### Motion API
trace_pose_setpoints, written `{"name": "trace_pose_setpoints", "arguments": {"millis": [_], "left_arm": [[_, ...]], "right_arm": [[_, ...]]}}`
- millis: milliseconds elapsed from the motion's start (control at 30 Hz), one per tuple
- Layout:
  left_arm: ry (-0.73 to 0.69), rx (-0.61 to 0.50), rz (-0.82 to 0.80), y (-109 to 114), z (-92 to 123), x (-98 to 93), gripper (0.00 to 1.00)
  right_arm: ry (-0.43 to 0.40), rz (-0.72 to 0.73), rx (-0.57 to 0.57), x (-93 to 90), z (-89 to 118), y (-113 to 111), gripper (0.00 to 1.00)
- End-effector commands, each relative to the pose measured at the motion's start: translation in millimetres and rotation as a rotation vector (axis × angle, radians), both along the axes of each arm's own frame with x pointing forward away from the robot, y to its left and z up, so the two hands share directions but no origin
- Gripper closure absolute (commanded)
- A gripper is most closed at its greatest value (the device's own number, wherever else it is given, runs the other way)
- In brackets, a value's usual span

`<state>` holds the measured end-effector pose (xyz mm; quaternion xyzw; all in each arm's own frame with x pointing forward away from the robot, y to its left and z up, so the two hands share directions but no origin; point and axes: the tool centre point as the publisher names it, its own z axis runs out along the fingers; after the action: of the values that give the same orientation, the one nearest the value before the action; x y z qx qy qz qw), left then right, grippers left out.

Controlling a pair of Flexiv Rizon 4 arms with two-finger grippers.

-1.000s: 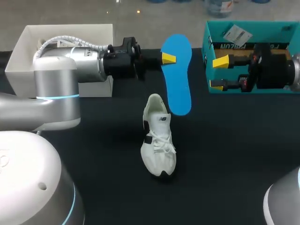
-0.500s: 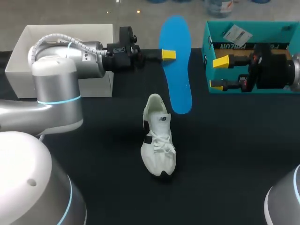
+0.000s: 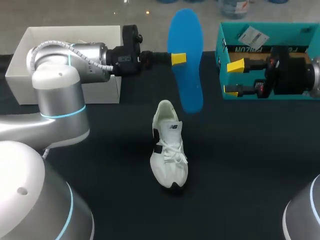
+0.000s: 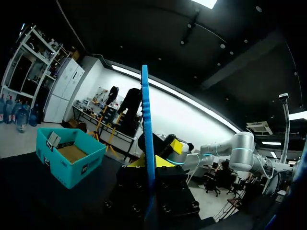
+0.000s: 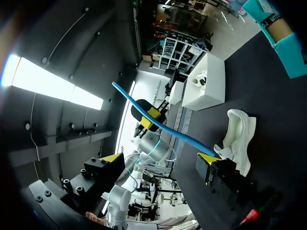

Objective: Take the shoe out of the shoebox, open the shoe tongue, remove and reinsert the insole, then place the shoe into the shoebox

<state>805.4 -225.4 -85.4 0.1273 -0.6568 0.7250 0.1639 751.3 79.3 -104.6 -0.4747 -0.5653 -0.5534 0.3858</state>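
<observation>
- The left gripper (image 3: 180,59) pinches the blue insole (image 3: 186,85) across its width, near the middle of its length; 1 yellow tip shows on the near face in the head view.
- In the left wrist view the insole (image 4: 146,124) stands edge-on, rising straight out from between that gripper's 2 fingers.
- The insole hangs above the black table (image 3: 250,165), slanted: the right wrist view shows 1 end of it (image 5: 158,125) high and the other end lower, but still well above the shoe (image 5: 240,139).
- The white shoe (image 3: 168,145) sits upright on its sole at the middle of the table, dark toe toward the robot and heel away. Nothing grips it.
- From the head view, the insole's lower end appears just beside the shoe's heel, on its right; the 2 do not touch.
- The right gripper (image 3: 233,78) is spread wide with nothing between its 2 yellow tips. It hangs in front of the teal box (image 3: 270,30) at the table's far right.
- In its own wrist view the right gripper (image 5: 159,157) has its fingers well apart, with shoe and insole ahead of them.
- The white box (image 3: 65,40) stands open at the far left, behind the left arm's wrist, well apart from the shoe.
</observation>
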Motion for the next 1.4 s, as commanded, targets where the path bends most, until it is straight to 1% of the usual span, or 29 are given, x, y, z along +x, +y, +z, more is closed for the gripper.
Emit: {"name": "trace_pose_setpoints", "arguments": {"millis": [33, 167, 300, 367, 433, 467, 567, 667, 700, 733, 767, 1400], "left_arm": [[-0.231, -0.01, -0.005, 1.0, -1.7, -3.0, 1.0], [-0.538, -0.024, 0.011, 0.7, -3.1, -3.1, 1.0], [-0.75, -0.066, 0.049, 1.9, -6.9, -0.4, 1.0], [-0.906, -0.074, 0.046, 2.9, -10.4, 1.6, 1.0], [-1.117, -0.075, 0.008, 4.0, -13.9, 4.3, 1.0], [-1.258, -0.072, -0.013, 4.3, -15.5, 5.9, 1.0], [-1.454, -0.035, -0.061, 4.7, -17.9, 8.2, 1.0], [-1.509, 0.008, -0.087, 4.2, -16.6, 7.2, 1.0], [-1.506, 0.014, -0.086, 4.4, -15.0, 6.3, 1.0], [-1.473, 0.011, -0.063, 4.2, -11.8, 4.8, 1.0], [-1.389, 0.019, -0.039, 4.2, -8.6, 2.8, 1.0], [-1.389, 0.019, -0.039, 4.2, -8.6, 2.8, 1.0]], "right_arm": [[0.0, -0.001, -0.001, 0.7, -0.3, 1.7, 0.0], [0.0, -0.001, -0.001, 0.7, -0.3, 1.7, 0.0], [0.0, -0.001, -0.001, 0.7, -0.3, 1.7, 0.0], [0.0, -0.001, -0.001, 0.7, -0.3, 1.7, 0.0], [0.0, -0.001, -0.001, 0.7, -0.3, 1.7, 0.0], [0.0, -0.001, -0.001, 0.7, -0.3, 1.7, 0.0], [0.0, -0.001, -0.001, 0.7, -0.3, 1.7, 0.0], [0.0, -0.001, -0.001, 0.7, -0.3, 1.7, 0.0], [0.0, -0.001, -0.001, 0.7, -0.3, 1.7, 0.0], [0.0, -0.001, -0.001, 0.7, -0.3, 1.7, 0.0], [0.0, -0.001, -0.001, 0.7, -0.3, 1.7, 0.0], [0.0, -0.001, -0.001, 0.7, -0.3, 1.7, 0.0]]}}
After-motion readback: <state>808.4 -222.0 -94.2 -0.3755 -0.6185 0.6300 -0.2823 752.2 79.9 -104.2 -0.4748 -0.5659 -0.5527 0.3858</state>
